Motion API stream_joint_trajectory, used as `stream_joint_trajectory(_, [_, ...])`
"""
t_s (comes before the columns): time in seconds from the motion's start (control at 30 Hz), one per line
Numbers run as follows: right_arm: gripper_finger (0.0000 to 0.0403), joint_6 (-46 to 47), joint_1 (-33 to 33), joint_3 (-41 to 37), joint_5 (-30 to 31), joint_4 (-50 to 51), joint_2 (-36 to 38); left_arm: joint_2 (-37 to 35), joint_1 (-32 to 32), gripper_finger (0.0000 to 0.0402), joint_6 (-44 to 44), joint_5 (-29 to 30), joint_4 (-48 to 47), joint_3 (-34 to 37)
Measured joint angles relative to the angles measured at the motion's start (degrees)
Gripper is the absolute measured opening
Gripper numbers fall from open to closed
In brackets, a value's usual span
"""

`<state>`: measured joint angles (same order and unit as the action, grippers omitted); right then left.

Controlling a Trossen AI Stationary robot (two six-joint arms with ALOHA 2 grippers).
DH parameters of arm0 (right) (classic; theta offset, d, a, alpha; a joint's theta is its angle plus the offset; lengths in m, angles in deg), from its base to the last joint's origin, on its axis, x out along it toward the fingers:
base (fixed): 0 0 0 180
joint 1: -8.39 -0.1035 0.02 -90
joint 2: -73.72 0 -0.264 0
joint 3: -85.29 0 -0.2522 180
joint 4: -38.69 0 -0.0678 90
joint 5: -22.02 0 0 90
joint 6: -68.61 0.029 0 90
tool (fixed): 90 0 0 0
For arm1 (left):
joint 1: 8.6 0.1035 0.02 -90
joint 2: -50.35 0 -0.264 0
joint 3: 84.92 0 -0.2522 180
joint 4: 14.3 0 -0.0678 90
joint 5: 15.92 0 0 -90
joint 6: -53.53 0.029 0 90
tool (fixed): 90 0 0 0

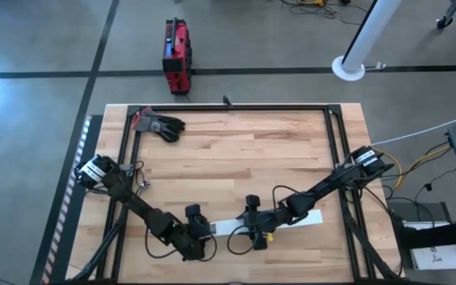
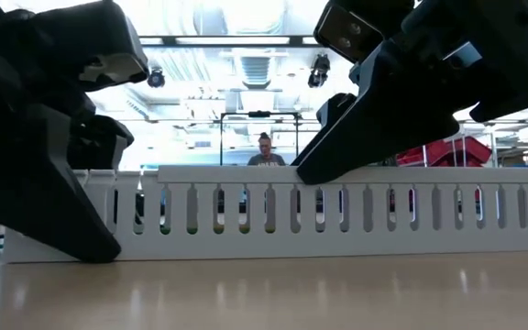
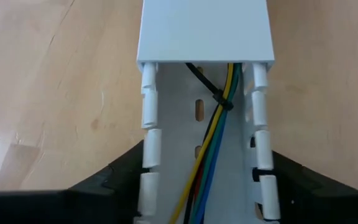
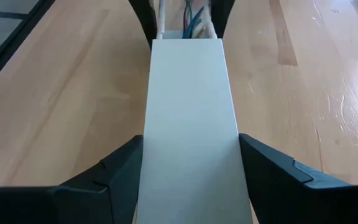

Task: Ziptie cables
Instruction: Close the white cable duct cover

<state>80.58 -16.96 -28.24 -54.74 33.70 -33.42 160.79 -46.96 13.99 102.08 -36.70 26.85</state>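
A white slotted duct [image 1: 275, 223] lies on the wooden table near its front edge, its slotted wall [image 2: 273, 211] facing the low view. Yellow, green and blue cables [image 3: 213, 143] run along its open channel, bundled by a black ziptie [image 3: 224, 102]. A flat white cover [image 4: 188, 118] closes the rest of the duct. My left gripper [image 1: 202, 231] sits at the duct's open left end. My right gripper [image 1: 257, 229] sits over the covered part. My left gripper has one finger [image 3: 120, 177] on each side of the duct, against the slotted walls [image 3: 149, 146] at its open end. The fingers lie along the duct, coming from the table's left. The duct lies flat on the table. My right gripper takes the covered duct between its two fingers [image 4: 114, 171], against the cover's long edges [image 4: 143, 155]. The fingers lie along the duct and point toward the table's left. The duct rests on the table.
A black glove [image 1: 161, 125] lies at the far left corner. Black frame rails [image 1: 228, 108] run along the table's far edge and sides. A red case [image 1: 176, 55] and a white post base [image 1: 348, 67] stand on the floor beyond. A person [image 2: 266, 151] is in the room behind.
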Motion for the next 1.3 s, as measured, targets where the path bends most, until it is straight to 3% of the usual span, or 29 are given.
stream_joint_trajectory(0.13, [0.0218, 0.0, 0.2, 0.0, 0.1, -0.3, 0.0, 0.1, 0.3, 0.0239, 1.1, 0.3, 1.5, 0.1])
stream_joint_trajectory(0.4, [0.0218, -0.9, 0.2, 0.7, -2.0, -1.4, -0.1, 0.2, 1.0, 0.021, 3.1, 1.4, 5.8, 0.1])
stream_joint_trajectory(0.53, [0.0218, -0.1, 0.3, 0.9, -0.6, 1.0, 0.0, 0.2, 1.2, 0.0219, 4.8, 2.3, 9.3, 0.2])
stream_joint_trajectory(0.7, [0.0218, -1.1, 0.5, 0.9, -3.3, -0.4, 0.1, 0.3, 1.4, 0.0227, 6.9, 3.2, 10.1, -1.0])
stream_joint_trajectory(0.87, [0.0218, 1.1, 0.4, 2.5, 1.0, 4.9, 0.1, 0.5, 2.1, 0.0215, 9.5, 3.7, 9.9, -2.6])
stream_joint_trajectory(1.03, [0.0218, 0.0, 0.7, 2.4, -2.7, 2.5, 0.1, 0.5, 2.9, 0.0224, 9.7, 3.2, 9.8, -3.3])
stream_joint_trajectory(1.17, [0.0218, -0.6, 0.6, 4.2, 0.7, 6.0, 0.1, 0.5, 4.1, 0.0227, 10.6, 3.4, 10.8, -3.5])
stream_joint_trajectory(1.3, [0.0218, -1.1, 0.8, 4.4, 0.2, 7.7, 0.2, 0.6, 4.6, 0.022, 10.6, 3.4, 11.1, -3.5])
